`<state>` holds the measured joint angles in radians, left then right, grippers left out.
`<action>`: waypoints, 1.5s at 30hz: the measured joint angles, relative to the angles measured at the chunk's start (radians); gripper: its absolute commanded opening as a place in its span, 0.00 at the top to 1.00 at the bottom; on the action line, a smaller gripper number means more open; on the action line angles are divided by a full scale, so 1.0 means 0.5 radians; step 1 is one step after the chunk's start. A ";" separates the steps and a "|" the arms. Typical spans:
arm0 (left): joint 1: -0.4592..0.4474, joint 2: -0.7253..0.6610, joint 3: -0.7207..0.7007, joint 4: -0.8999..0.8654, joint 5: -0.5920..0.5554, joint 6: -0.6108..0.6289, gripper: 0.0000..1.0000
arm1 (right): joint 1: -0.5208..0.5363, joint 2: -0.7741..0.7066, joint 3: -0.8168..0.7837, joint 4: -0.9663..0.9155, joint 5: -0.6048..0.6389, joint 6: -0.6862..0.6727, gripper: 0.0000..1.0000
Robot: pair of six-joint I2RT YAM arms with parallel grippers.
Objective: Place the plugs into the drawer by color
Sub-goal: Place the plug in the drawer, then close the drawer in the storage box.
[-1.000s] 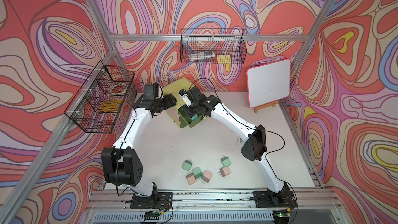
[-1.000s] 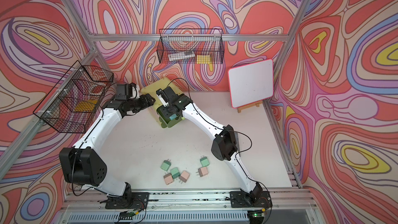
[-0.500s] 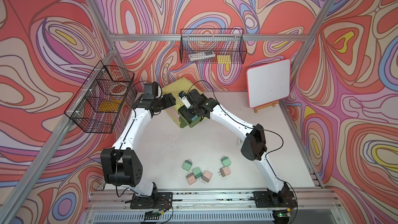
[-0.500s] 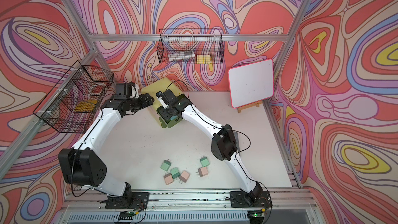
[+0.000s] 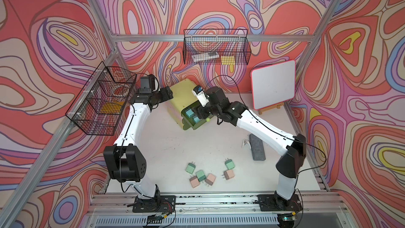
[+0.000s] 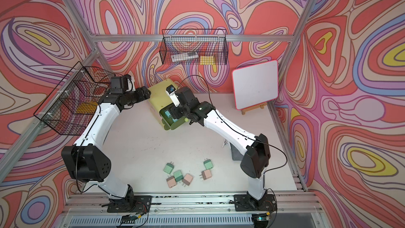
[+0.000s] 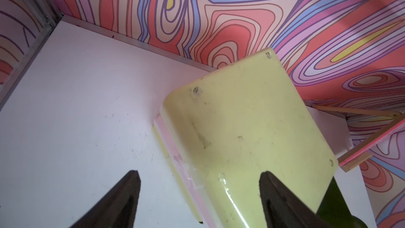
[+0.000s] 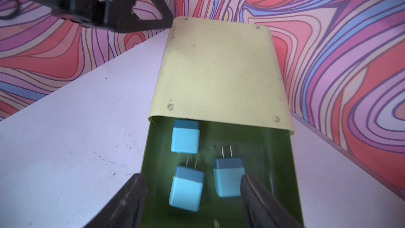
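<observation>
The pale yellow-green drawer cabinet point(image 5: 178, 97) point(image 7: 245, 128) stands at the back. Its top olive drawer point(image 5: 195, 123) point(image 8: 274, 161) is pulled out. Three blue plugs point(image 8: 185, 136) point(image 8: 186, 188) point(image 8: 228, 177) lie inside it. My right gripper point(image 5: 198, 115) point(image 8: 192, 176) hovers open just above them, holding nothing. My left gripper point(image 5: 169, 94) point(image 7: 199, 173) is open at the cabinet's back left corner, one finger over its top and one over the table. Three mint green plugs point(image 5: 190, 168) point(image 5: 200, 175) point(image 5: 229, 164) and three pink plugs point(image 5: 194, 182) point(image 5: 210, 179) point(image 5: 229, 174) lie near the table's front.
A grey felt eraser point(image 5: 256, 146) and a small white clip point(image 5: 245, 143) lie under the right arm. A whiteboard point(image 5: 272, 84) on an easel stands at the back right. Black wire baskets hang on the back wall point(image 5: 215, 50) and the left wall point(image 5: 100, 99).
The right gripper's jaws have widened above the open drawer, and the left gripper's jaws have widened a little at the cabinet. Both arms have risen and shifted sideways.
</observation>
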<state>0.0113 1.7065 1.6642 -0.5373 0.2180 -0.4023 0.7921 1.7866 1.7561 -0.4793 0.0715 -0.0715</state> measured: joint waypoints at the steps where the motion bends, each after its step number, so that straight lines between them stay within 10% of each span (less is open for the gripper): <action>1: 0.000 0.053 0.045 -0.004 0.008 0.006 0.16 | 0.000 -0.070 -0.110 0.063 0.022 -0.012 0.30; 13: -0.001 0.242 0.172 -0.039 0.098 0.019 0.17 | 0.000 -0.292 -1.099 0.565 0.179 -0.084 0.32; 45: 0.000 0.150 -0.047 0.071 0.159 0.002 0.19 | -0.006 0.299 -0.475 0.954 0.114 -0.063 0.32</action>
<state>0.0113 1.7817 1.6405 -0.5018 0.2974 -0.4011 0.7891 1.9362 1.5188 -0.0021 0.1287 -0.1028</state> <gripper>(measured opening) 0.807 0.679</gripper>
